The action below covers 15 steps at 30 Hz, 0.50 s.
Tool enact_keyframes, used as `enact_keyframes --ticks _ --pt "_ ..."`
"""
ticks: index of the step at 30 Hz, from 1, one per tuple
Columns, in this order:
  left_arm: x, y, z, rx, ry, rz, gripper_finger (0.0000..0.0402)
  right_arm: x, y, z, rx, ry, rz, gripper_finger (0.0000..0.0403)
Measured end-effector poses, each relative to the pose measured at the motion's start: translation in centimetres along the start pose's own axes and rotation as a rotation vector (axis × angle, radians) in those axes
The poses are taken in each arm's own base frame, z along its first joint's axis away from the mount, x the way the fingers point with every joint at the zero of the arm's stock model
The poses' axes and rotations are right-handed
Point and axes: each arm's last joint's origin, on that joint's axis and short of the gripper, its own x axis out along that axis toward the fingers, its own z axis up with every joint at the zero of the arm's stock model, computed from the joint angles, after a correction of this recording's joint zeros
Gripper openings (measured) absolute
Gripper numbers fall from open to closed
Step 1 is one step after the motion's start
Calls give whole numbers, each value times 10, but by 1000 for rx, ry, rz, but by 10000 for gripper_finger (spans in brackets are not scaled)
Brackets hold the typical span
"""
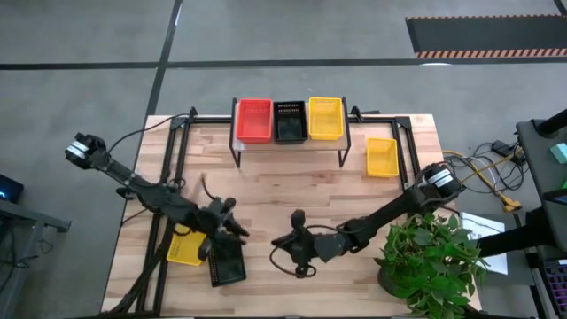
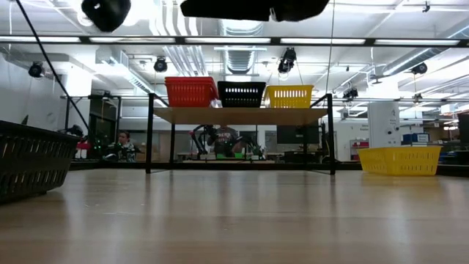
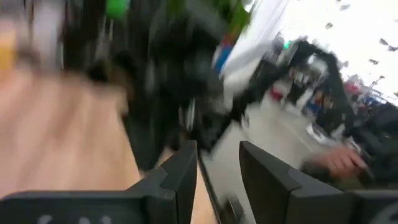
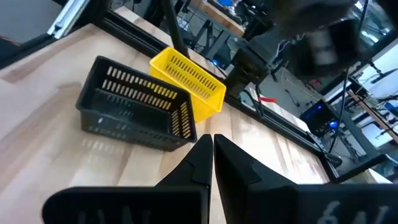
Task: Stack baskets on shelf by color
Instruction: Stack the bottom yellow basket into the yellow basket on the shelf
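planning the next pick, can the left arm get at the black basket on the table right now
Probably yes. The black basket sits just below the left gripper near the table's front edge, with only a yellow basket beside it. Nothing lies over it, and the jaws are apart.

A light wooden butcher-block surface (image 1: pixel 283 190) fills the centre of the overhead view, set on a grey concrete floor (image 1: pixel 89 35). A leafy green potted plant (image 1: pixel 434 257) sits at the surface's 4 o'clock corner. Loose cables (image 1: pixel 492 177), one with a yellow plug, lie on the floor at 3 o'clock. A black mat with striped edge (image 1: pixel 487 34) lies at 1 o'clock.
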Motion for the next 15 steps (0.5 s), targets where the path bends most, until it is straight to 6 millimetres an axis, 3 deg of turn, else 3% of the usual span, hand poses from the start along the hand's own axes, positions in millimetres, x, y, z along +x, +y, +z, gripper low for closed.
enact_keyframes --ticks 3,7,10,12,15 --pt "1 -6 -9 -210 270 150 105 -4 -6 -1 1 2 -5 9" --pt "-23 -16 -26 -447 875 585 97 -8 -8 -4 12 5 -5 9" --pt "-33 -35 -34 -385 1228 725 77 -9 -6 -9 7 30 8 9" --pt "-29 -51 -32 -283 1284 653 60 -9 -6 -9 20 33 7 9" --pt "-24 -57 -37 -168 1343 617 37 -9 -7 -11 30 46 10 9"
